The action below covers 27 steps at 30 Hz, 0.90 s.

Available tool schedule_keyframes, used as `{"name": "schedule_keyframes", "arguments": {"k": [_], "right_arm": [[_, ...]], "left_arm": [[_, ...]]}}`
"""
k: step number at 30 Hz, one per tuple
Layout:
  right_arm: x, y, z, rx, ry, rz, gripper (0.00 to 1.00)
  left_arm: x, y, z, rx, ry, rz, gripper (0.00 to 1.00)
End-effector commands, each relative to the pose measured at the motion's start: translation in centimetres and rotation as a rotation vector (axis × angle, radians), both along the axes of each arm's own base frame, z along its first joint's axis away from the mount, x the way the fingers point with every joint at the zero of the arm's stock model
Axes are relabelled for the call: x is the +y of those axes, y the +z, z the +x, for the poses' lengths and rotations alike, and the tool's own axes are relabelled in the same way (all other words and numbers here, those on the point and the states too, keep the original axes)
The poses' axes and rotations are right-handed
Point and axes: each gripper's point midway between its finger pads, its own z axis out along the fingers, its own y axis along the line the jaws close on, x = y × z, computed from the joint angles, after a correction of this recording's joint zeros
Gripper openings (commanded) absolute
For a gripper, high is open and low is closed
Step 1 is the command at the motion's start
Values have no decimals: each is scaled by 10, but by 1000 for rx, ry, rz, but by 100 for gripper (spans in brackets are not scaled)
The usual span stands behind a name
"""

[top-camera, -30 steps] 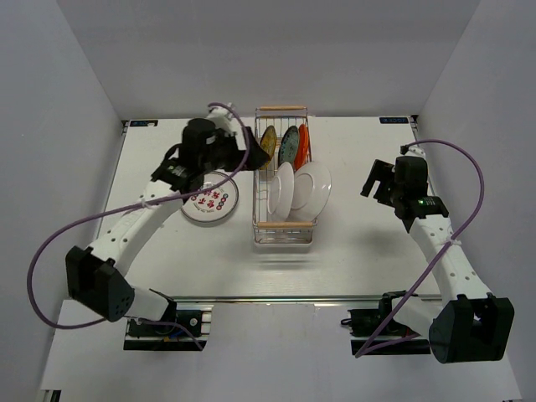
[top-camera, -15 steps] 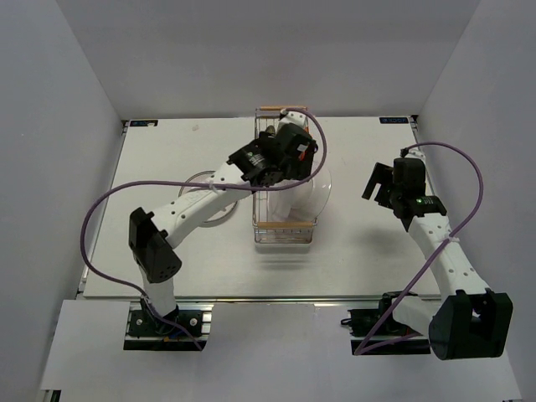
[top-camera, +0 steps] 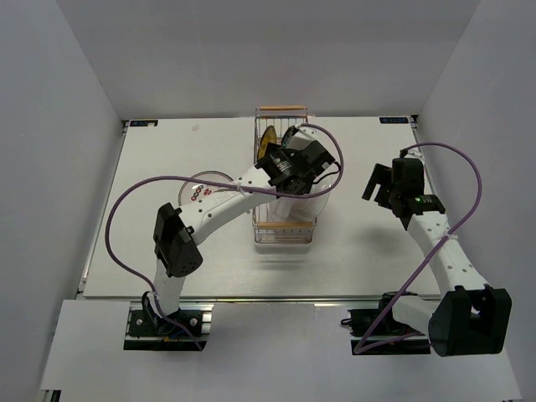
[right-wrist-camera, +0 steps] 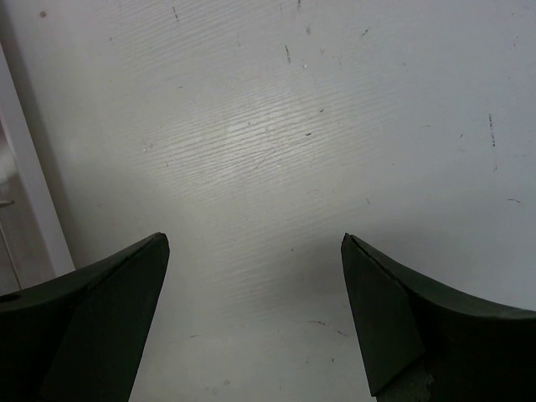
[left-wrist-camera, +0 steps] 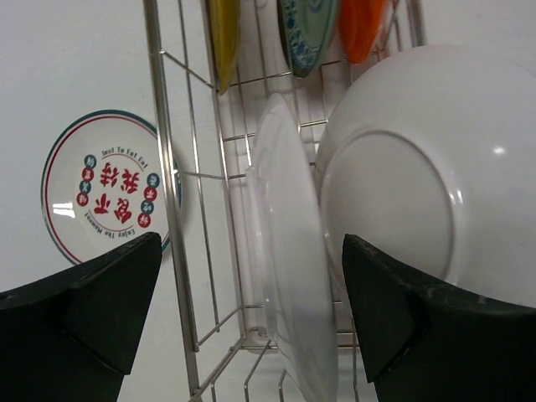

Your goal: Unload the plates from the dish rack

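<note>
The dish rack point(top-camera: 285, 230) stands mid-table. In the left wrist view its wires point(left-wrist-camera: 163, 167) hold a yellow plate point(left-wrist-camera: 224, 33), a teal plate point(left-wrist-camera: 306, 29), an orange-red plate point(left-wrist-camera: 362, 25) and two white plates. My left gripper point(top-camera: 299, 172) hovers open over the rack. Its jaws point(left-wrist-camera: 251, 243) straddle the nearer white plate point(left-wrist-camera: 293, 276), seen edge-on, without touching it. The second white plate point(left-wrist-camera: 419, 184) leans just to its right. A white plate with red marks point(left-wrist-camera: 105, 197) lies flat on the table left of the rack. My right gripper point(top-camera: 377, 182) is open and empty.
The rack's tan handle bars show at its far end point(top-camera: 281, 108) and near end point(top-camera: 285, 224). The right wrist view shows only bare white table point(right-wrist-camera: 268, 126) between the open fingers point(right-wrist-camera: 109, 310). Grey walls close in the table on three sides.
My left arm has shifted a little to the right and turned, its gripper staying over the rack. The right arm has barely moved.
</note>
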Motion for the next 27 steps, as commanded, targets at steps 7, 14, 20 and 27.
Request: {"name": "schedule_keyframes", "arguments": {"k": [7, 14, 20, 27], "right_arm": [[-3, 2, 2, -4, -16, -10, 89], [-6, 1, 2, 7, -30, -20, 89], [-7, -1, 2, 13, -32, -21, 89], [-7, -3, 2, 23, -38, -29, 89]], "left_arm": [[12, 7, 0, -38, 79, 8, 82], [9, 2, 0, -22, 71, 3, 61], [8, 4, 0, -26, 71, -7, 42], [4, 13, -1, -39, 60, -10, 33]]}}
